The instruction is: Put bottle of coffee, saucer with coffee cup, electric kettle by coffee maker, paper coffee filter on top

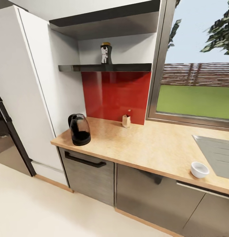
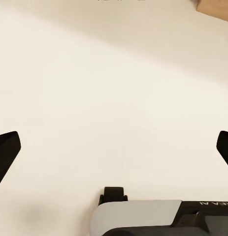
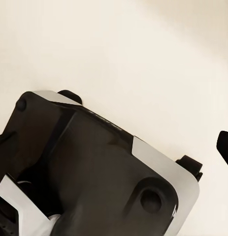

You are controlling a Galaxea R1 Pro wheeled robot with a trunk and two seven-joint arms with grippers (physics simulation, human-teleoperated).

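Approach phase: bottle of coffee (image 1: 106, 52) stands on the kitchen shelf (image 1: 104, 68), electric kettle (image 1: 80, 129) at the kitchen countertop (image 1: 144, 144) end. Left gripper (image 2: 114, 147) has its fingers spread apart over bare floor; the right gripper's state cannot be told (one fingertip shows). Next move probably calls for closing in and raising an arm to shelf height.

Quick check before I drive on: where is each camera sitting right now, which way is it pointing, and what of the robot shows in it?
Head: high, facing forward and down at the countertop, with kettle, cup and, on the shelf, the bottle; none of the robot in it.
Left wrist: on the left arm, pointing down at the pale floor; open left tool and grey robot base.
Right wrist: on the right arm, also floor-facing; one fingertip and dark robot body.
Shared: both wrist views see the same floor.
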